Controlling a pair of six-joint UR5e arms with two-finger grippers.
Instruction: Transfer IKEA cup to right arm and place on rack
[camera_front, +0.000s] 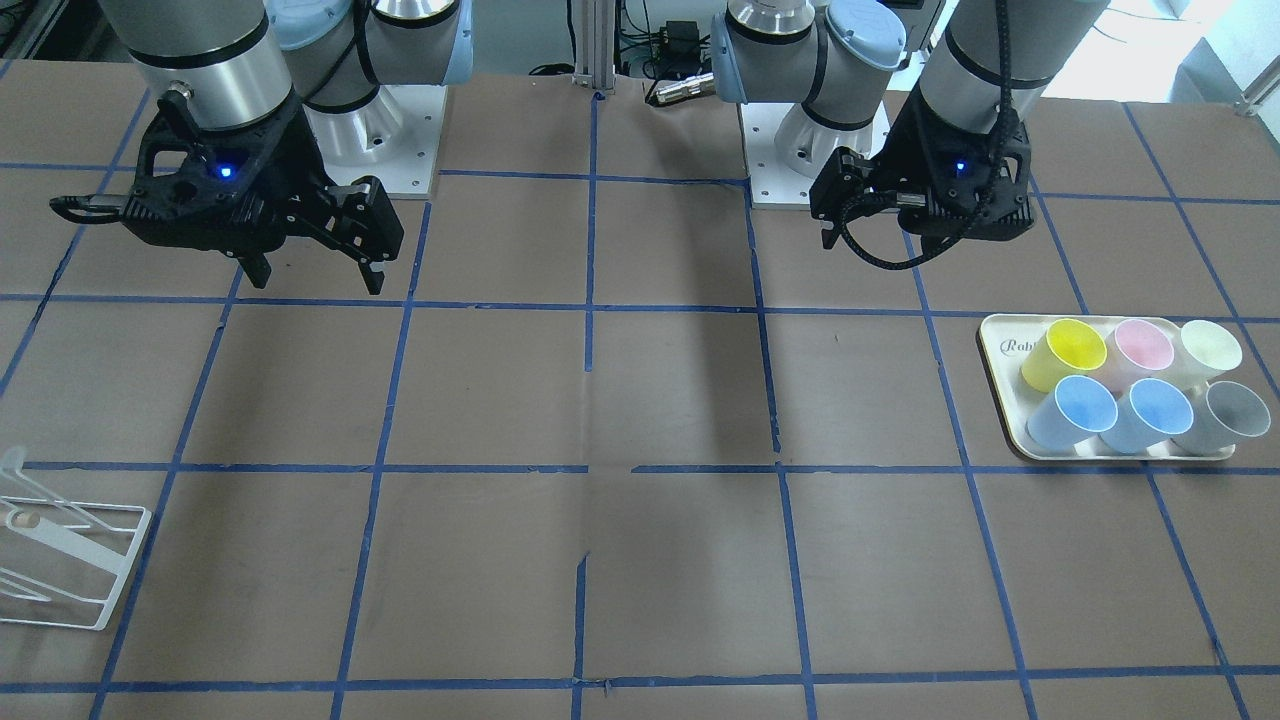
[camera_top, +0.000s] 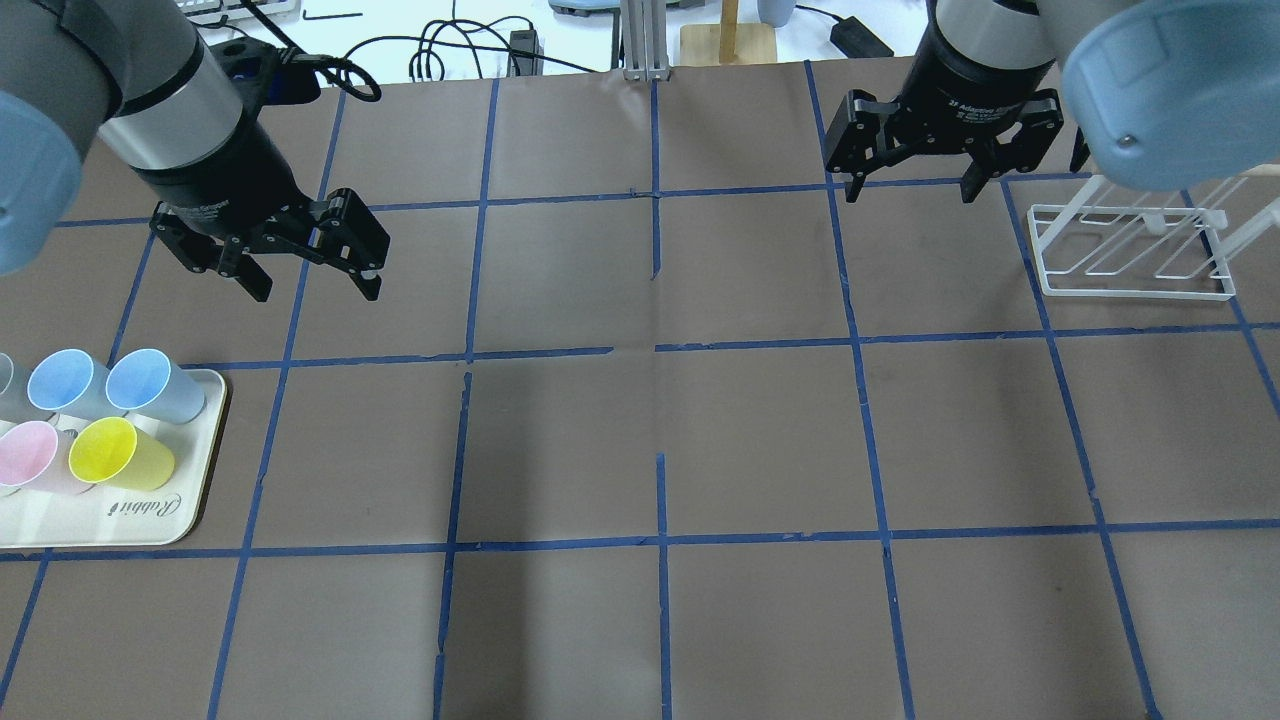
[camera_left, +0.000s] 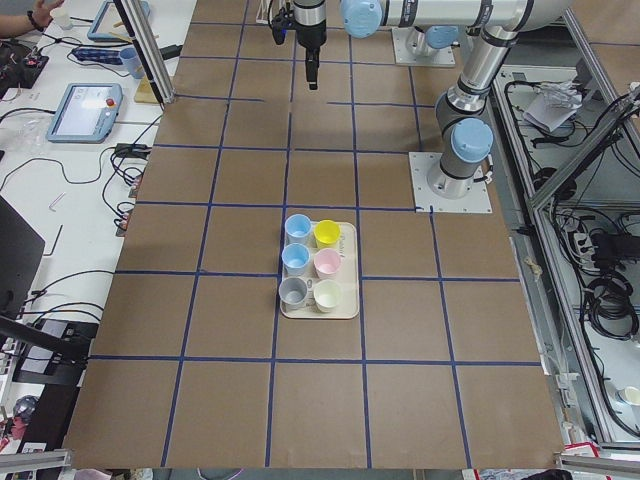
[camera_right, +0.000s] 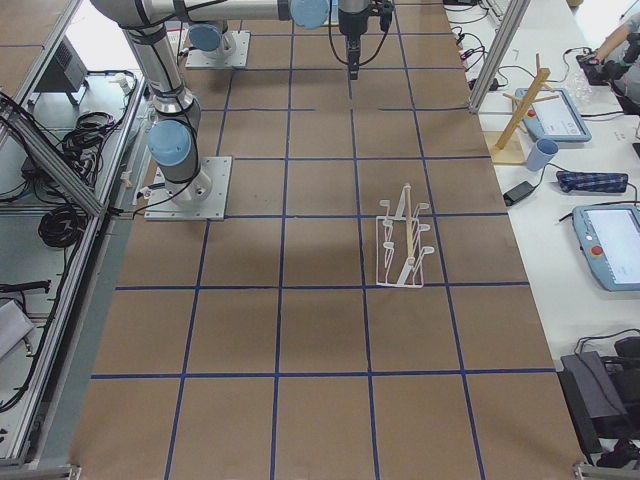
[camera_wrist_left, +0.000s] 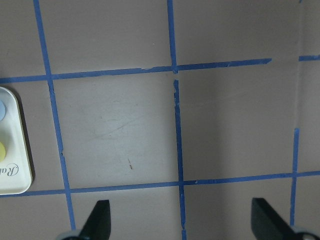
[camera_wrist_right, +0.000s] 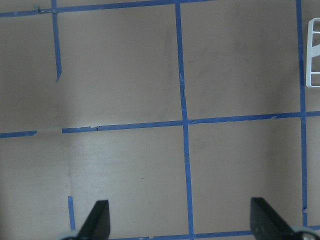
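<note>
Two pale blue IKEA cups (camera_top: 152, 386) (camera_top: 62, 383) stand side by side in a cream tray (camera_top: 150, 530) at the table's left side; they also show in the front view (camera_front: 1075, 412) (camera_front: 1152, 412). My left gripper (camera_top: 317, 290) hangs open and empty above the table, beyond the tray; its wrist view shows only the tray's edge (camera_wrist_left: 20, 170). My right gripper (camera_top: 912, 190) is open and empty, up in the air beside the white wire rack (camera_top: 1135, 250), which also shows in the front view (camera_front: 60, 560).
The tray also holds a yellow cup (camera_top: 120, 452), a pink cup (camera_top: 30, 455), a grey cup (camera_front: 1230, 412) and a cream cup (camera_front: 1208, 350). Blue tape lines cross the brown table. The arm bases (camera_front: 800, 150) stand at the robot's edge.
</note>
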